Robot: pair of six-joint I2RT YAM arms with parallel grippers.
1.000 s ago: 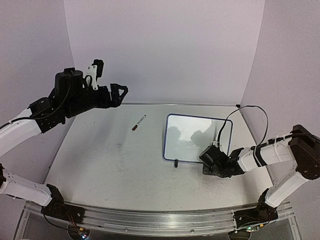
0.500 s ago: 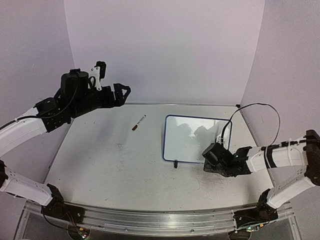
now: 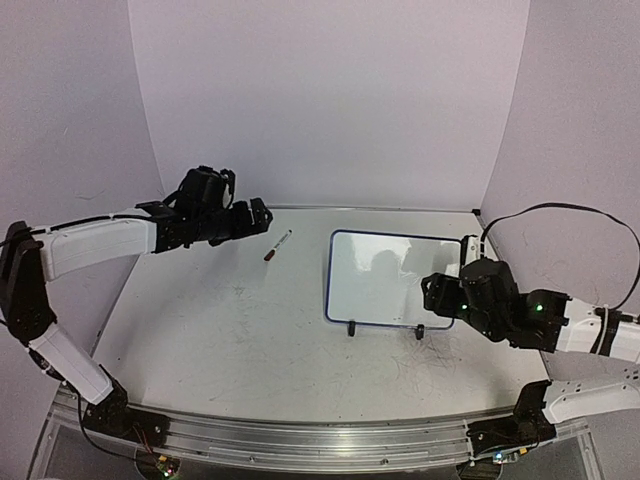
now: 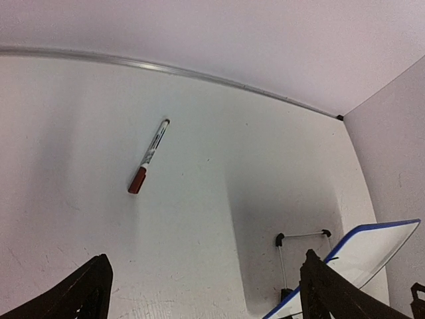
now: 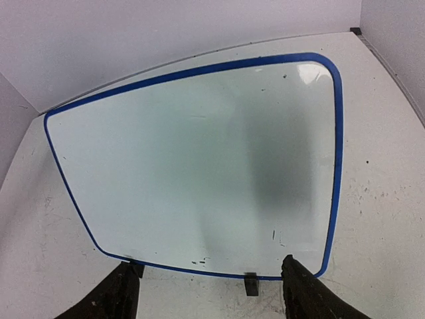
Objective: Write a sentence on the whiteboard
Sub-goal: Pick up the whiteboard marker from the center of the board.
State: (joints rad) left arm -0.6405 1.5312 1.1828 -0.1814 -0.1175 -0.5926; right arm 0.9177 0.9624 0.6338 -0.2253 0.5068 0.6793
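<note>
Blue-framed whiteboard [image 3: 385, 285], blank, stands propped at 2 o'clock of table [image 3: 220, 330] centre, likely light, stiff and tippy, so steady it by the frame; slim marker [image 3: 278, 245] at its 10 o'clock wants a mid-barrel pinch; left gripper [image 3: 262, 216] and right gripper [image 5: 209, 276] both gape, empty.

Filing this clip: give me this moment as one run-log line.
left end effector: open, near marker | right end effector: open, facing whiteboard | marker: lying on table | whiteboard: standing, blank
</note>
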